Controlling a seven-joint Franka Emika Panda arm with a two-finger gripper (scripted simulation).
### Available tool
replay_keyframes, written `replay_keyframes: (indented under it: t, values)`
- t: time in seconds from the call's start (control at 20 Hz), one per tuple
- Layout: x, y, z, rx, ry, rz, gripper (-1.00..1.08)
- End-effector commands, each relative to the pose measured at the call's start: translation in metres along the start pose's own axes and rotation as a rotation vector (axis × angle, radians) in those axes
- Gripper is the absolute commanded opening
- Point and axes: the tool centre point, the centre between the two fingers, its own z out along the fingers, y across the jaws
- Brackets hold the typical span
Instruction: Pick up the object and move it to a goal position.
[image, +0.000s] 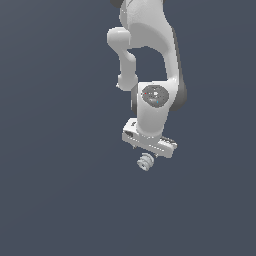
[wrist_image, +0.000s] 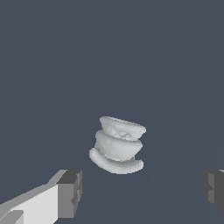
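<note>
Ribbed grey object (image: 145, 161) sits just below the gripper (image: 148, 153) in the exterior view, its stacking axis tilted toward that view's upper right. The white arm (image: 150, 55) comes down from the top edge, its hand pointing downward over the plain dark surface (image: 55, 190).

Wrist view: the object (wrist_image: 117, 145) stands roughly upright, slightly leaning, discs widening downward. The fingertips (wrist_image: 70, 193) are spread wide apart, holding nothing; the object lies between them but beyond their tips, touching neither.
</note>
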Motion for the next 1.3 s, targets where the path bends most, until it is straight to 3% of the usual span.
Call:
replay_keyframes:
  t: [0.0,0.55,1.25]
  values:
    - [0.001,-0.003,0.007,-0.005,-0.001,0.06,1.0]
    - [0.003,-0.012,0.026,-0.019,0.001,0.218,1.0]
    - [0.003,-0.013,0.047,-0.021,0.001,0.237,1.0]
